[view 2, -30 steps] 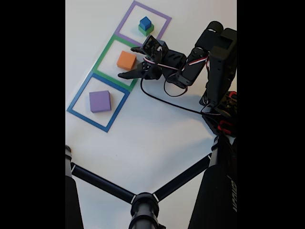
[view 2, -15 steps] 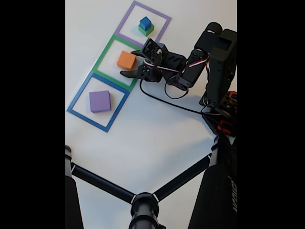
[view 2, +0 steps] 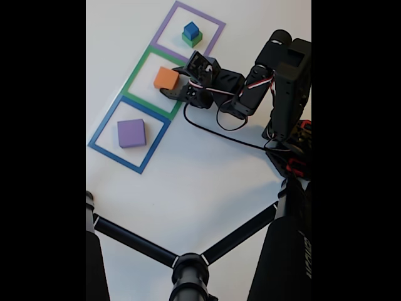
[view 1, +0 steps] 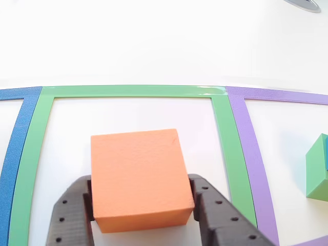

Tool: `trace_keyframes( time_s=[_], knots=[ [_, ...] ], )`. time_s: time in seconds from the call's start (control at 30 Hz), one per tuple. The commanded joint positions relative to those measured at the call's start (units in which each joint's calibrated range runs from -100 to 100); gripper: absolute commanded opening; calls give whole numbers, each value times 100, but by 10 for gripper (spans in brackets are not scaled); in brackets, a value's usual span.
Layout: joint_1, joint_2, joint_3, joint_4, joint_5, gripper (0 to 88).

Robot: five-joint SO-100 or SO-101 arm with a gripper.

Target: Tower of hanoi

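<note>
Grasp step on the orange block [view 1: 138, 177], inside the green tape square [view 2: 133, 78].
Gripper [view 1: 143, 207] straddles the block, jaws closed on it, fingers pressed against its sides. Next: lift clear. Purple block [view 2: 131, 133] sits in the blue tape square [view 2: 100, 130]; blue cube [view 2: 190, 29] on green block [view 2: 192, 40].

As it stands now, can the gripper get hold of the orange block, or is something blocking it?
Yes. The gripper has its jaws on either side of the orange block, closed on it. Nothing lies between them; the green block sits apart.
</note>
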Motion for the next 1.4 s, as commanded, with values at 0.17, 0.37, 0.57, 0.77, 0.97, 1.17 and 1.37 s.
trace_keyframes(
  time_s=[0.17, 0.37, 0.57, 0.77, 0.97, 1.17, 1.37],
  knots=[
    [-180, -1689, 554, 652, 54, 94],
    [-55, -3748, 545, 2830, 54, 83],
    [-84, -5557, -291, 5607, 54, 77],
    [-448, -6622, -2273, 9008, 54, 78],
    [-956, -7171, -4300, 11923, 54, 74],
    [-1417, -7260, -5564, 13235, 54, 74],
    [-1838, -7349, -5864, 13526, 54, 72]
  ],
)
